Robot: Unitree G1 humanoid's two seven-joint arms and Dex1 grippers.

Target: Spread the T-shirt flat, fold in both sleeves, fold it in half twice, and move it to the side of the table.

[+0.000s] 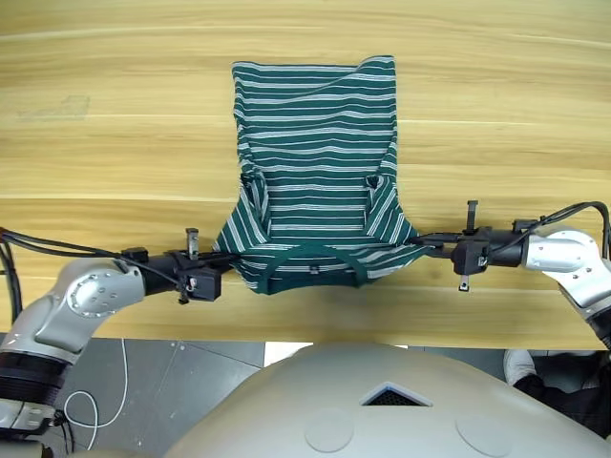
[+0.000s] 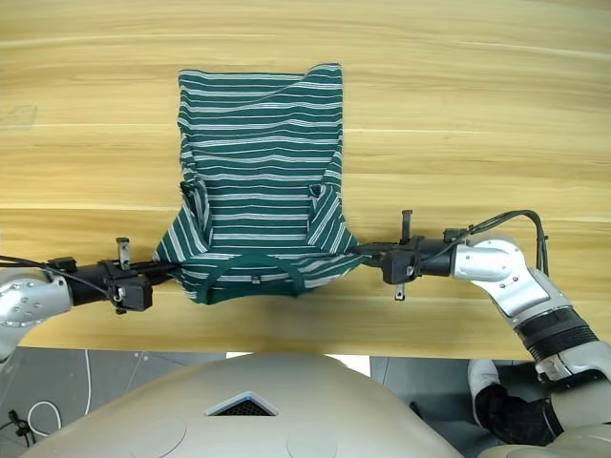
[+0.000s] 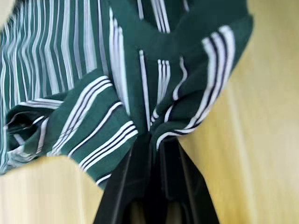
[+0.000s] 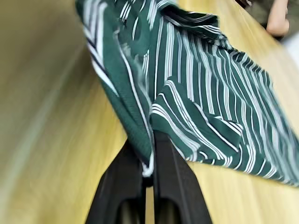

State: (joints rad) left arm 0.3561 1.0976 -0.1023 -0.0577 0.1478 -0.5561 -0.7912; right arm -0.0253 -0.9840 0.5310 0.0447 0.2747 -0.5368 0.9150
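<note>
- T-shirt (image 1: 315, 162): green with white stripes, lying lengthwise on the counter (image 1: 115, 143), collar end nearest the robot and hem end farthest; both sleeves look turned in over the body, and the far right hem corner is flipped over
- Left end effector (image 1: 229, 260): fingers pinched together on the near left shoulder corner of the shirt, cloth bunched between them
- Right end effector (image 1: 425, 243): likewise clamped tight on the near right shoulder corner
- Handling, as a judgement: thin, soft, light knit cloth; likely to sag and crease between the two holds and to drag rather than glide on the wood; best taken at paired corners, with the edge between them taut so a fold lands square
- Count: one shirt, two end effectors, one counter
</note>
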